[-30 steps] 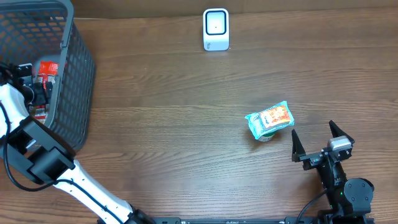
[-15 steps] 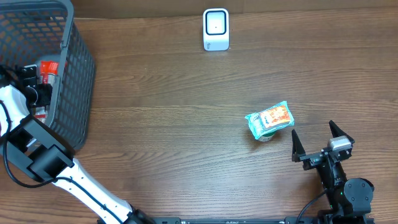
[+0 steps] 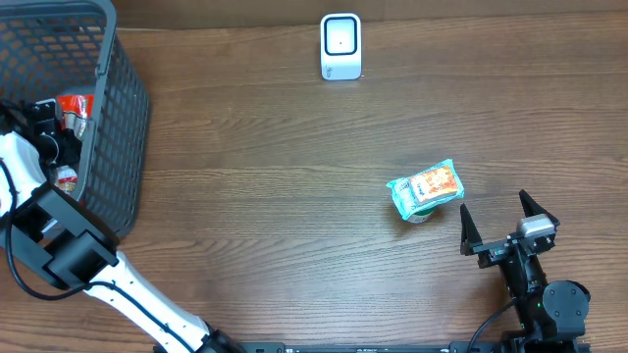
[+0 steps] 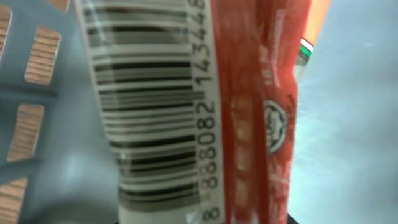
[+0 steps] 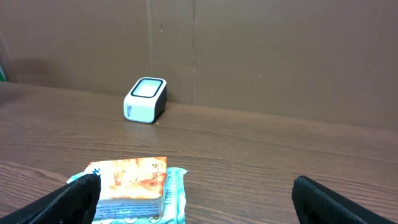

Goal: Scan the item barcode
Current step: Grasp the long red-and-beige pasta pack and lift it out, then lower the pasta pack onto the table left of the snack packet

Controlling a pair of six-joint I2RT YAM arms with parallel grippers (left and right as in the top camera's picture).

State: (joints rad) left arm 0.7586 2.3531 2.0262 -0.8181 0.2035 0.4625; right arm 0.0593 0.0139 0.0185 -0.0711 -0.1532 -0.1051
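From the overhead view, I see the left gripper [image 3: 61,137] reaching down inside the grey basket [image 3: 128,118] at the left edge of the table [image 3: 255,216]. It is at a red packet [image 3: 75,104] that lies in the basket. Its fingers are dark against the mesh, so I cannot tell how far they are open, or whether they hold the packet. The white scanner [image 3: 340,46] stands at the far edge, well apart from the basket. The right gripper [image 3: 500,221] rests at the near right with its fingers spread wide and nothing between them. A green and orange snack packet [image 3: 425,189] lies near it, not touching.

In the left wrist view, the red packet [image 4: 255,112] fills the frame, with its barcode [image 4: 149,112] facing the camera. The basket wall [image 4: 37,124] is behind it. No fingers appear here.

In the right wrist view, both black fingers [image 5: 78,196] stand wide apart at the lower corners and grip nothing. The snack packet [image 5: 134,186] lies just beyond the left finger, and the scanner [image 5: 145,99] is farther back.
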